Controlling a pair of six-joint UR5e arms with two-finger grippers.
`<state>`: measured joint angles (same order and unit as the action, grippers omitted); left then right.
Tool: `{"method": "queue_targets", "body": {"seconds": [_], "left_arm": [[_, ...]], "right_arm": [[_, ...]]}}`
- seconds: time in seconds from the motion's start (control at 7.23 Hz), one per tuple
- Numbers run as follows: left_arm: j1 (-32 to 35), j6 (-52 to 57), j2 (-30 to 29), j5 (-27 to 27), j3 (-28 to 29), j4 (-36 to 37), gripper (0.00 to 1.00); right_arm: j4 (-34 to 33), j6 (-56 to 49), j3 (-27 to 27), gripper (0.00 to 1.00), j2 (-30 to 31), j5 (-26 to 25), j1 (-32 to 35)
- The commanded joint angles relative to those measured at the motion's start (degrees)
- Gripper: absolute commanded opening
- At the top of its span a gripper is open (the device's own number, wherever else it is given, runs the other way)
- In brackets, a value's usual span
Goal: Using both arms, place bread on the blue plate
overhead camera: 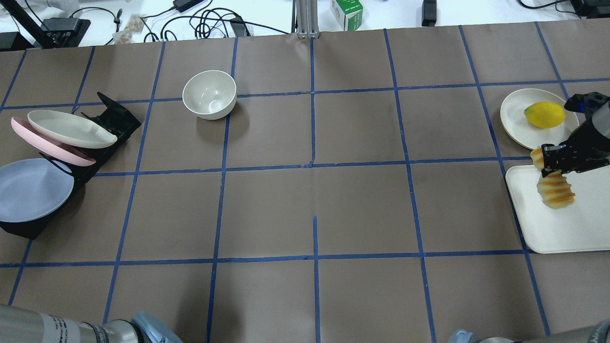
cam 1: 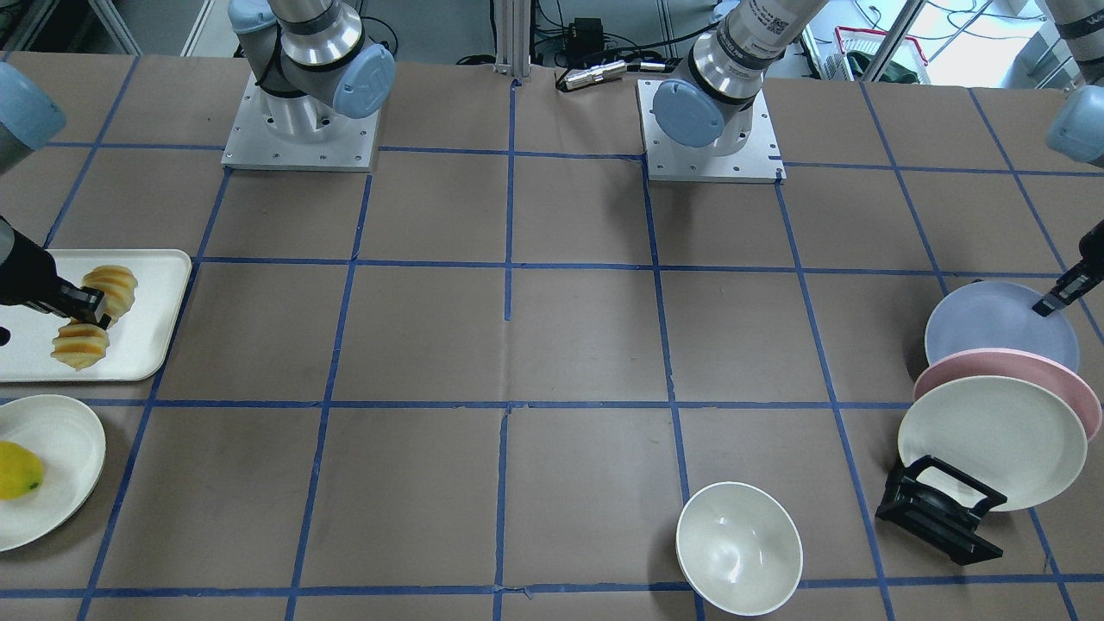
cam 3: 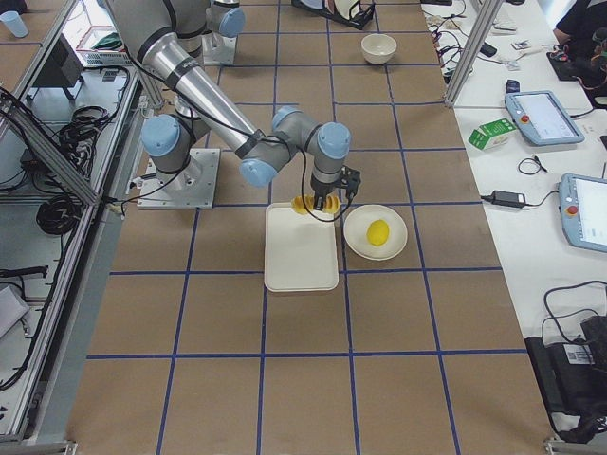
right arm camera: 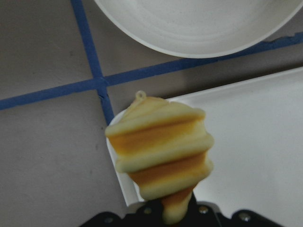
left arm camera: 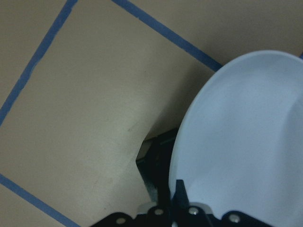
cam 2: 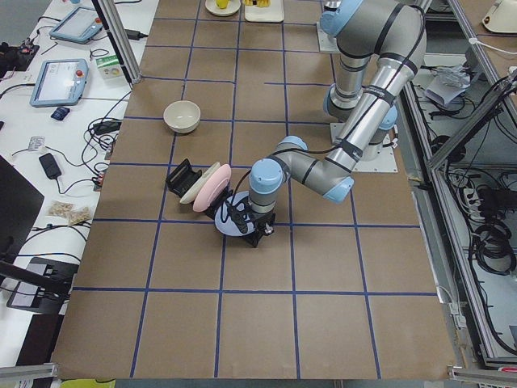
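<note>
The bread (cam 1: 82,345) is a ridged yellow-orange loaf, pinched at its middle by my right gripper (cam 1: 90,306), which is closing on it over the corner of the white tray (cam 1: 147,345). It also shows in the overhead view (overhead camera: 555,190) and in the right wrist view (right arm camera: 161,156). The blue plate (cam 1: 992,328) leans at the end of the black rack (cam 1: 940,509). My left gripper (cam 1: 1048,304) is shut on the plate's rim, and the left wrist view shows the plate (left arm camera: 246,142) running between the fingers (left arm camera: 163,201).
A pink plate (cam 1: 1009,379) and a cream plate (cam 1: 992,440) lean in the same rack. A cream bowl (cam 1: 739,548) stands nearer the middle. A yellow lemon (cam 1: 17,470) lies on a cream plate (cam 1: 60,448) beside the tray.
</note>
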<state>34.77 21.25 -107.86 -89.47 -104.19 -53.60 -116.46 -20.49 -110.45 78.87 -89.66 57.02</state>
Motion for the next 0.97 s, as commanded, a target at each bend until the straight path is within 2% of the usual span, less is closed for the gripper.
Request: {"method": "queue_targets", "body": {"seconds": [0.0,0.28,0.41,0.55,0.69,0.83], "left_arm": [[0.2,0.1,2.2,-1.1,2.4,-5.5,0.0],[-0.1,0.8,6.1,-3.2,4.9,-16.4,0.0],[-0.3,1.0,10.3,-6.0,5.2,-24.6,0.0],[-0.2,1.0,14.4,-6.2,4.8,-32.9,0.0],[0.2,1.0,17.7,-4.9,4.3,-40.1,0.0],[2.3,0.9,19.7,0.0,4.3,-43.3,0.0]], "right_arm": [[6.0,8.1,5.7,0.0,0.9,0.3,6.3],[6.0,11.2,5.8,0.0,1.0,0.5,10.7],[7.5,12.4,5.9,0.0,1.1,0.5,11.6],[7.6,12.6,5.9,0.0,1.1,0.6,11.7],[8.1,12.7,5.9,0.0,1.2,0.7,11.8],[8.5,12.8,5.9,0.0,1.2,0.8,11.9]]}}
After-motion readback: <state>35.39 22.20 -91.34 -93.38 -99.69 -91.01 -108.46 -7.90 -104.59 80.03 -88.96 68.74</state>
